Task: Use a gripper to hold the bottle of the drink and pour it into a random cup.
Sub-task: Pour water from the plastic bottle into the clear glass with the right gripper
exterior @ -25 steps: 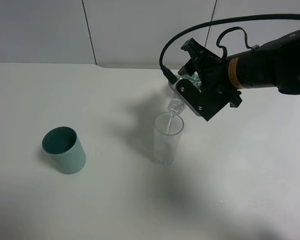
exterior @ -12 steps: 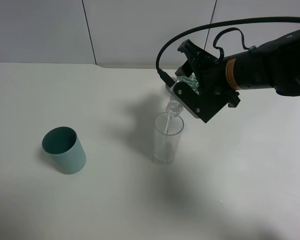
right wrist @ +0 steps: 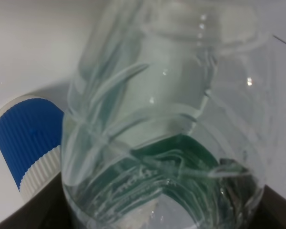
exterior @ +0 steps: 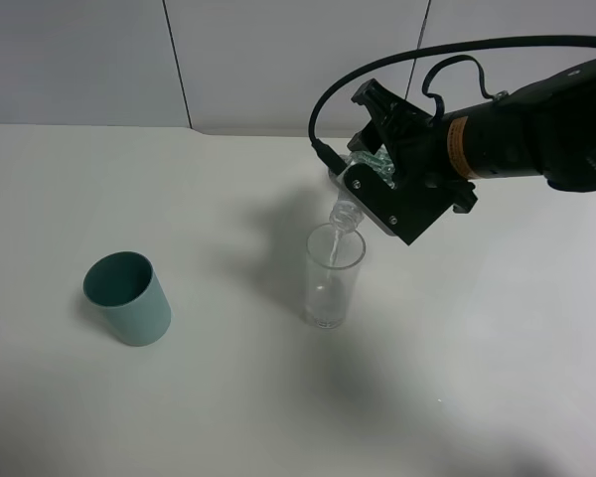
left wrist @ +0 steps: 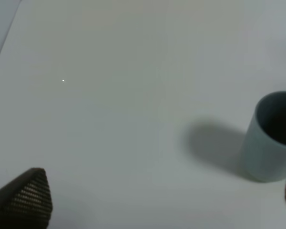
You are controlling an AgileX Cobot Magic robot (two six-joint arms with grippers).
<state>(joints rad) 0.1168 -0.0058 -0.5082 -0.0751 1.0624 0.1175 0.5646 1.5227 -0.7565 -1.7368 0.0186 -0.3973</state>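
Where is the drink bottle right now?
In the exterior high view, the bottle is right of centre, tilted neck-down in the right gripper, just above the rim of the clear cup.

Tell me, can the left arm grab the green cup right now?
Probably yes. The teal cup stands upright and alone on the table, right in front of the left gripper, whose jaws stand wide apart. The right gripper, holding the bottle, is well away.

My right gripper point(exterior: 375, 159), upper right of the frame, has its fingers point(exterior: 397, 204) clamped on the tilted bottle point(exterior: 347, 212). The bottle's neck points down at the rim of the clear glass point(exterior: 330, 283) mid-frame. A teal cup point(exterior: 129, 298) stands lower left on the bench point(exterior: 228, 407).
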